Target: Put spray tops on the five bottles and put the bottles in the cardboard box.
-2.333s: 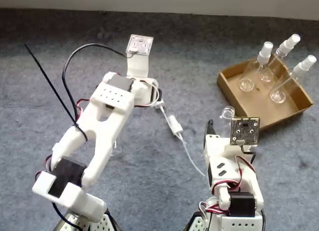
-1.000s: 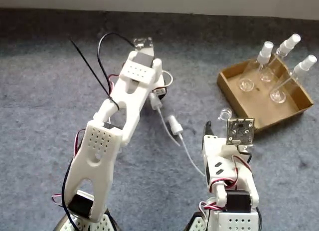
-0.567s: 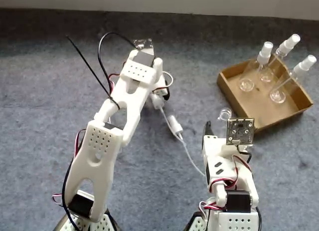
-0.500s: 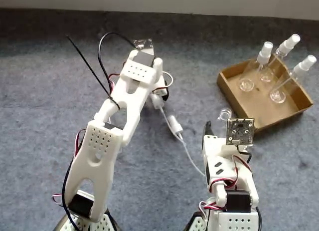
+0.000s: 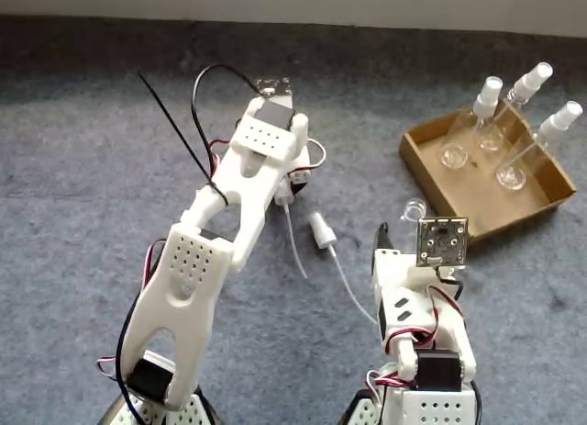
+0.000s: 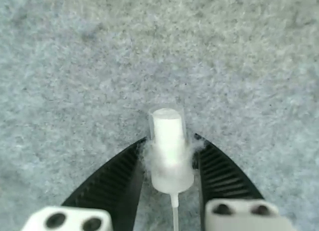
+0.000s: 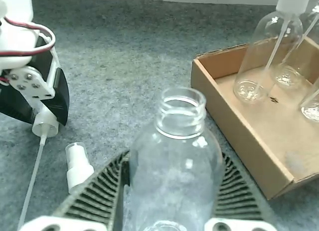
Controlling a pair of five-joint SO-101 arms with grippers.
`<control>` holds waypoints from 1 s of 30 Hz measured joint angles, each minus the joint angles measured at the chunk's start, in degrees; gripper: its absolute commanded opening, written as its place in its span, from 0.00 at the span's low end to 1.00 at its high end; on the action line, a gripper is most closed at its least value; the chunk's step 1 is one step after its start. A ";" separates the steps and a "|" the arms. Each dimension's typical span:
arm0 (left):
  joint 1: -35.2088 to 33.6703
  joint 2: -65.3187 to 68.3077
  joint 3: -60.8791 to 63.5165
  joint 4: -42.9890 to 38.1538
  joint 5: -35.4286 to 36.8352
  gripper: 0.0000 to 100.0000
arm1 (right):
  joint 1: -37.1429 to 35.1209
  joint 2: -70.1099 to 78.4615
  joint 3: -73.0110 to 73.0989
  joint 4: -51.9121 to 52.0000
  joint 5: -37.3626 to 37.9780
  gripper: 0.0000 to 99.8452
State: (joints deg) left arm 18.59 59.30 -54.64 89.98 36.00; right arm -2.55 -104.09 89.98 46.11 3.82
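Grey carpet (image 5: 92,168) | left gripper (image 6: 169,147) pinching spray top (image 6: 168,156), tube (image 6: 174,211) back between jaws | right gripper (image 7: 172,163) clamping bottle (image 7: 174,176), neck (image 7: 180,114) pointing outward

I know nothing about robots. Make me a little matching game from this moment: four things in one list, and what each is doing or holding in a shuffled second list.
Things
1. Left arm's black gripper
2. Right arm's black gripper
3. Shallow brown cardboard box
4. Grey carpet surface

States
A. Holds three clear, spray-capped bottles
B. Shut on a clear, topless bottle
C. Has a loose white spray top lying on it
D. Shut on a white spray top

Pairs: 1-D, 2-B, 3-A, 4-C
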 measured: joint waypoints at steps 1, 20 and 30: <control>0.09 0.18 -0.18 0.09 0.00 0.06 | 0.00 0.00 0.00 0.00 0.00 0.13; 0.44 1.41 -16.18 9.67 -0.09 0.01 | -0.09 0.00 3.25 -3.52 0.00 0.13; 1.41 -15.30 -9.32 10.11 -2.11 0.01 | -0.09 0.00 5.54 -13.01 0.00 0.13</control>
State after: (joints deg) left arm 20.00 44.00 -63.96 100.09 33.89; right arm -2.64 -104.09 95.52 33.10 3.82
